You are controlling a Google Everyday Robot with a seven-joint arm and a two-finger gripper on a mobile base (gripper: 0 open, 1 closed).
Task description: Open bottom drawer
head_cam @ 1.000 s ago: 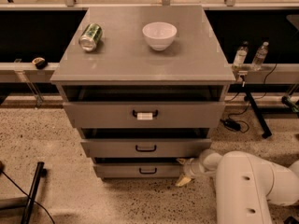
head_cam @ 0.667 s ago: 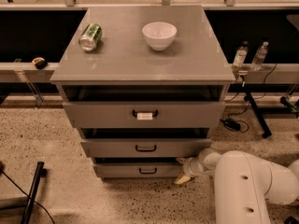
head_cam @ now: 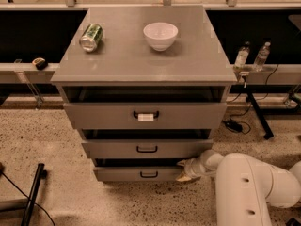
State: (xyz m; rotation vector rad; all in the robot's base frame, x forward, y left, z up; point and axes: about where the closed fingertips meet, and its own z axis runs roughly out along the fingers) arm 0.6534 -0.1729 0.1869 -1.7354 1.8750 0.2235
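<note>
Bottom drawer (head_cam: 136,174) ajar, arm (head_cam: 244,185) low, fingers (head_cam: 183,177) apart at right end

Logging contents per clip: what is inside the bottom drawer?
Only a dark strip shows behind the front of the bottom drawer; no contents are visible. The middle drawer above covers the rest. The hand is at the front's right end.

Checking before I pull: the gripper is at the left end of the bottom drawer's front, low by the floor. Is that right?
Not quite. The camera view shows the gripper at the right end of the bottom drawer's front, not the left. It is low by the floor, as you said.
</note>
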